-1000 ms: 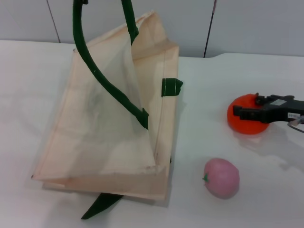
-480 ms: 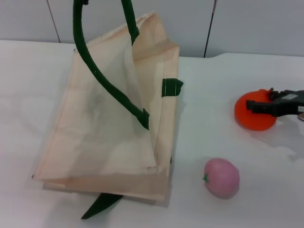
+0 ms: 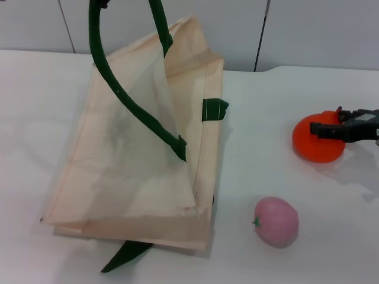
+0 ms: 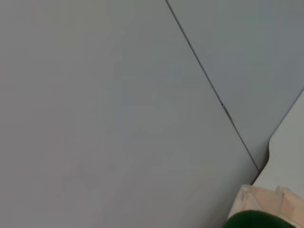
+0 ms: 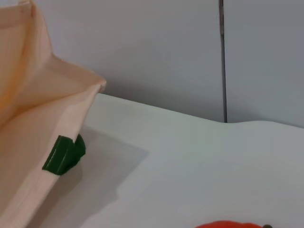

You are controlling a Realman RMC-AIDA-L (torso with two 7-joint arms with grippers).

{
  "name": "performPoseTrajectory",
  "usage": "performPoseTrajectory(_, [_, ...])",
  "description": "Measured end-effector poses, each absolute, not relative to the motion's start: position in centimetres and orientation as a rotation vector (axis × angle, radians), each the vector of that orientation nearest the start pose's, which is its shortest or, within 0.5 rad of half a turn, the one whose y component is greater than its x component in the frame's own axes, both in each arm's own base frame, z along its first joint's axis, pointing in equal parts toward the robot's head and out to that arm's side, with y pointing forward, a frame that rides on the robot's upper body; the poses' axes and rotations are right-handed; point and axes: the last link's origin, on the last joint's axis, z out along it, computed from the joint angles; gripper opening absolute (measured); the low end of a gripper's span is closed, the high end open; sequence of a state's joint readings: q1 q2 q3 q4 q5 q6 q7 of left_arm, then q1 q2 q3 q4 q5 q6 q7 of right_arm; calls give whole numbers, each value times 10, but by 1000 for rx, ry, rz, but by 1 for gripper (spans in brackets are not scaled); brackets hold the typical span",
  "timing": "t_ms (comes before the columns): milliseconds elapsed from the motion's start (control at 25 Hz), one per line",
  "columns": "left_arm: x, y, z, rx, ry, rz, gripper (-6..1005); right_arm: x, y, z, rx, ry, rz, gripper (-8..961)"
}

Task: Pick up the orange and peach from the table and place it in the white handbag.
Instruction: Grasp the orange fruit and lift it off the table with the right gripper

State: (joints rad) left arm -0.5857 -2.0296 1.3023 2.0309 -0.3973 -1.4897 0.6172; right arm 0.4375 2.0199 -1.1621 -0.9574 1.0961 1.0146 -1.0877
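Note:
The orange [image 3: 317,145] rests on the table at the right. My right gripper [image 3: 327,130] reaches in from the right edge and lies across the orange's top, touching it. A sliver of the orange [image 5: 232,224] shows in the right wrist view. The pink peach [image 3: 276,222] sits alone nearer the front, apart from the gripper. The white handbag [image 3: 130,171] lies on the left half of the table with one side raised by a dark green handle [image 3: 112,77] that runs up out of the head view. The left wrist view catches a bag corner [image 4: 259,202].
The white table [image 3: 266,100] meets a grey panelled wall [image 3: 308,29] at the back. A second green strap [image 3: 124,255] pokes out under the bag's front edge. A green strap tab [image 5: 64,154] sits on the bag's side facing the orange.
My right gripper has drawn back to the right. The orange has shifted a little right with it. Bag and peach have not moved.

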Motion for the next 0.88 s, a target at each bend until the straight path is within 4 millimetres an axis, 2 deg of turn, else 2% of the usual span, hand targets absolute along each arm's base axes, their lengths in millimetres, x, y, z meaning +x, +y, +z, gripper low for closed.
performPoseTrajectory(360, [-66, 360, 133, -2165, -215, 151, 133, 274, 380, 23, -2369, 998, 202, 885])
performPoseTrajectory(680, [-68, 361, 134, -2152, -215, 175, 133, 279, 383, 27, -2382, 1017, 70, 884])
performPoseTrajectory(880, [-68, 361, 134, -2152, -215, 177, 134, 277, 386, 33, -2376, 1023, 60, 885])
